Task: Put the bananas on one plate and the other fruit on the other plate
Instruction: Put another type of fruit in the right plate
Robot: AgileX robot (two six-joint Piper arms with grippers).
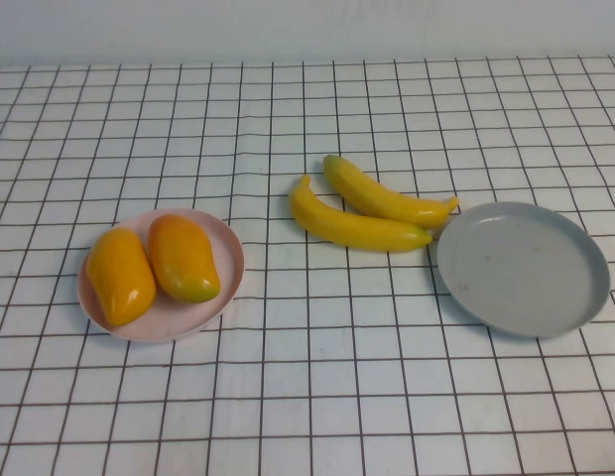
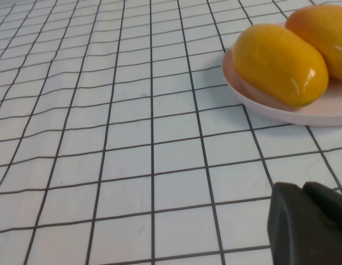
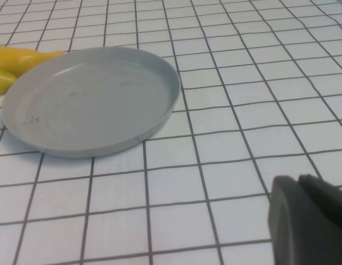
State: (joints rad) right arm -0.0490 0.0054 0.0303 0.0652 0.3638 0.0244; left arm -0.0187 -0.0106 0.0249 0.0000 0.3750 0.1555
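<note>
Both grippers are shut; only a dark corner of each is caught in its own wrist view. The left gripper (image 2: 308, 227) is held low over the checked table (image 1: 307, 397), near the pink plate (image 2: 281, 107) but apart from it. The right gripper (image 3: 306, 222) is held low over the table near the grey plate (image 3: 88, 99), also apart from it. Neither gripper is seen in the high view. Nothing is seen held by either.

Both mangoes are seen lying on the pink plate (image 1: 179, 319), at the table's left. The left mango (image 1: 119, 275) and the right mango (image 1: 184, 258) lie side by side, touching or nearly so. In the left wrist view the nearer mango (image 2: 278, 63) lies between the gripper and the farther mango (image 2: 322, 30), well clear of the gripper.

The grey plate (image 1: 523, 268) is placed at the table's right. The two bananas lie on the table just left of it, not on it. The far banana (image 1: 382, 196) and the near banana (image 1: 352, 226) lie side by side, with their right ends close to the plate's rim. In the right wrist view both banana ends (image 3: 22, 58) (image 3: 3, 80) are seen beyond the plate, well apart from the right gripper.
</note>
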